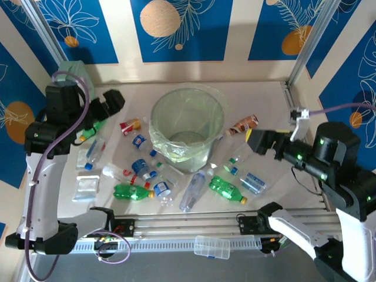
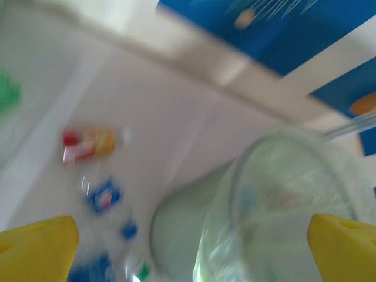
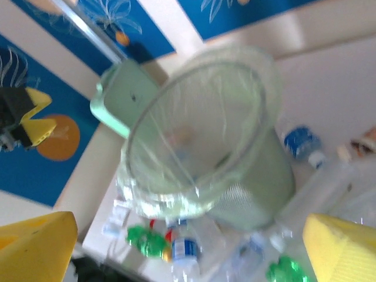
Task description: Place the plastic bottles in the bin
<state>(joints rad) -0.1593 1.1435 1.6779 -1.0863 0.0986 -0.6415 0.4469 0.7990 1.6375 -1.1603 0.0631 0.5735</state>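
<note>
**A:** Overhead view: can any label be read?

**B:** No. Several plastic bottles (image 1: 141,166) wear blue labels, but the print is too small to read. They lie scattered on the pale tabletop (image 1: 258,100), mostly on their sides, in front of and to the left of the bin (image 1: 155,123). The bin is a wide translucent bucket lined with a clear bag. Three of the bottles are green with yellow caps. The left gripper (image 1: 114,100) is to the left of the bin and the right gripper (image 1: 257,141) just to its right. Neither holds a bottle.

**A:** Left wrist view?

**B:** It is blurred. The left gripper (image 2: 188,252) has its yellow fingertips (image 2: 35,247) spread wide, with nothing between them. The bin rim (image 2: 282,153) lies ahead to the right. Blue-labelled bottles (image 2: 104,195) smear at lower left, their writing unreadable.

**A:** Right wrist view?

**B:** The right gripper (image 3: 188,252) is equally spread and empty. The bin (image 3: 258,170) stands straight ahead. Green and blue-labelled bottles (image 3: 144,241) lie at its foot, and a mint-green case (image 3: 120,100) stands behind it. No text is legible.
</note>
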